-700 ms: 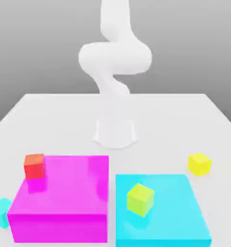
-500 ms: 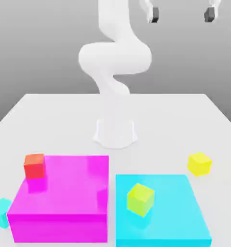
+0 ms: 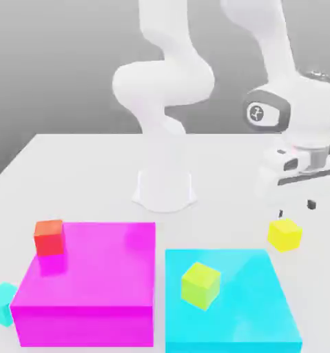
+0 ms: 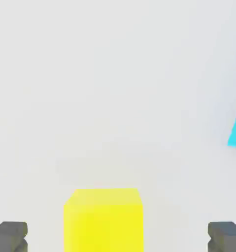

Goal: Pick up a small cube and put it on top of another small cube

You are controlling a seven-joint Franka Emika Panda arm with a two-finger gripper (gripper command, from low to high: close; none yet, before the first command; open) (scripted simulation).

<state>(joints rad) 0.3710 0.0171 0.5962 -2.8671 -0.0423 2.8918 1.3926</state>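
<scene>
While gripper [image 4: 118, 237] stands open and empty, yellow cube [image 4: 104, 226] lies below it, between fingertips, nearer one; slight centring, then straight descent judged necessary.

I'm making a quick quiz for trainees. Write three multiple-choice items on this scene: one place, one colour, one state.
1. Where is the red cube?
A) on the cyan block
B) on the magenta block
C) on the robot's base

2. What colour is the small cube on the cyan block?
A) lime
B) black
C) orange

3. How do the jaws stand?
A) shut on a cube
B) shut, empty
C) open

Key:
1 B: it sits on the magenta block.
2 A: the lime cube rests there.
3 C: the hand view shows them wide apart, the yellow cube between.
</scene>
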